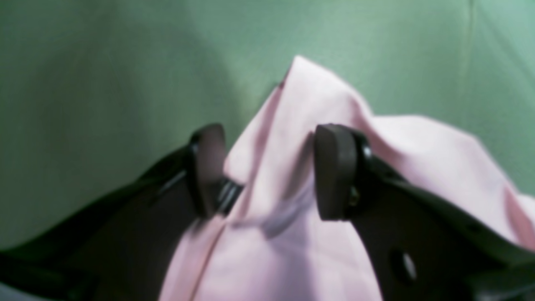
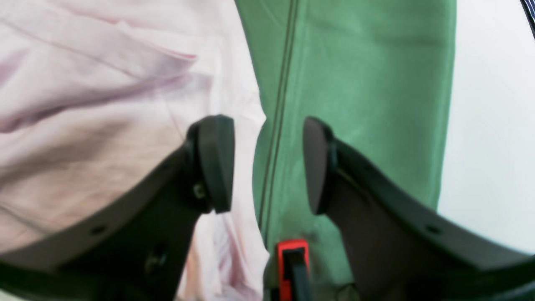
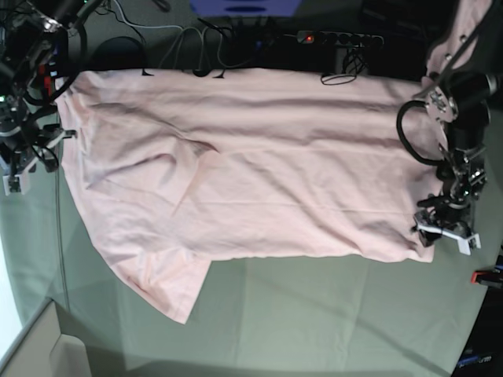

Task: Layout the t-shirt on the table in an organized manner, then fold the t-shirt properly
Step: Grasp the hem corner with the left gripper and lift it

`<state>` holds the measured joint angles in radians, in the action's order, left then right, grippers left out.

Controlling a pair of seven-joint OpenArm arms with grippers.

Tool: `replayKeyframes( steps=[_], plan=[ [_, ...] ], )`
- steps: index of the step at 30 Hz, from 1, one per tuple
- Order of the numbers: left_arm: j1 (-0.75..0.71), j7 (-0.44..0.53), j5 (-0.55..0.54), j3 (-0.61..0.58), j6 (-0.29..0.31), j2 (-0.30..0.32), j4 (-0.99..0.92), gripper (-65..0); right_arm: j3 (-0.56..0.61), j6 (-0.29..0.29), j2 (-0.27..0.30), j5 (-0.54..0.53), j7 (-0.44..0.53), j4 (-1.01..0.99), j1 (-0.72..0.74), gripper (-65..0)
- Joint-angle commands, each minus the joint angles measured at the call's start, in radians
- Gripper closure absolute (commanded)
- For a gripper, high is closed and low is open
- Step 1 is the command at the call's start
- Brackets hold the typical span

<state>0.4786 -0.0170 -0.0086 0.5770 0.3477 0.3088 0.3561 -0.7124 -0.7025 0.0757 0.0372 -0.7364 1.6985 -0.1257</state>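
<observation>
Left gripper straddles a raised shirt fold, jaws parted; right gripper, also parted, hangs over the shirt's edge.

T-shirt soft matt pink cloth, creased; table smooth grey-green cloth; claw pads seemingly matt black plastic
</observation>
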Motion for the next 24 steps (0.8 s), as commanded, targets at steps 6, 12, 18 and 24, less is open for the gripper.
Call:
replayKeyframes(
  steps=[6,12,18,24],
  plan=[
    [-0.016,0.019,-0.006,-0.001,0.007,0.022,-0.038,-33.2,-0.003,0.004,0.023,-0.010,0.021,0.016,0.010,-27.0],
    [-0.024,0.019,-0.004,-0.004,0.007,0.016,-0.042,-33.0,-0.003,0.004,0.031,-0.009,0.021,0.015,0.050,-27.0],
    [-0.024,0.019,-0.004,-0.004,0.007,0.017,-0.042,-23.2,0.026,0.004,0.074,-0.007,0.021,-0.104,0.174,-27.1],
    [-0.017,0.016,-0.004,-0.004,0.007,0.016,-0.036,0.0,0.122,0.004,0.125,0.129,0.038,-0.438,0.383,-27.1]
  ],
)
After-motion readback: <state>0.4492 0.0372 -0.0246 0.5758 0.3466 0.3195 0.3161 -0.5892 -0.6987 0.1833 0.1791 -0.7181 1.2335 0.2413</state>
